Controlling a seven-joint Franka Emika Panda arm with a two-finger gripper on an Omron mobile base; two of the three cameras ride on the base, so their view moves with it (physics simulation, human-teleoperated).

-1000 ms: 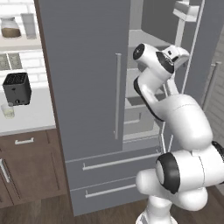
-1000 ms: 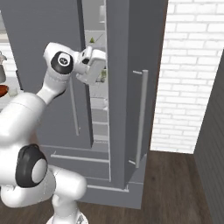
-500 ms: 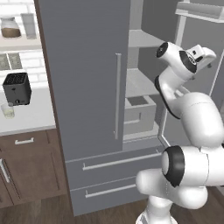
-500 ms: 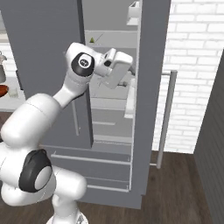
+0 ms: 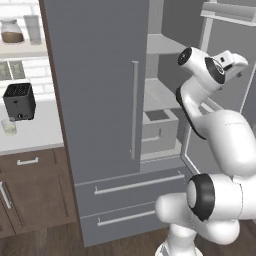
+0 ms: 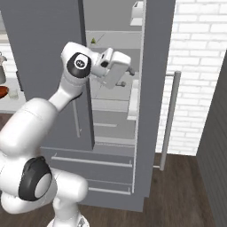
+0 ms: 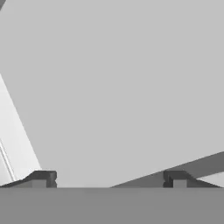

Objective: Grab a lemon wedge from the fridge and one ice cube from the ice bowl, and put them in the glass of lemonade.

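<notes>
Fridge (image 5: pixel 95 90): right door swung open, left door shut. Gripper (image 7: pixel 109 179) is up at shelf height in the opening, jaws spread wide w/ nothing between them, facing a plain grey surface, prob. the door's inner side. Lemon wedge (image 6: pixel 93 41) sits on the upper shelf, left of the gripper. Glass of lemonade (image 5: pixel 8 126) on the counter beside the black toaster (image 5: pixel 19 101).

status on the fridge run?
Tool open, empty, facing the inside of the fridge's right door. Door swung wide. Lemon wedge on an upper shelf, not yet reached. Nothing visibly blocking it.
</notes>
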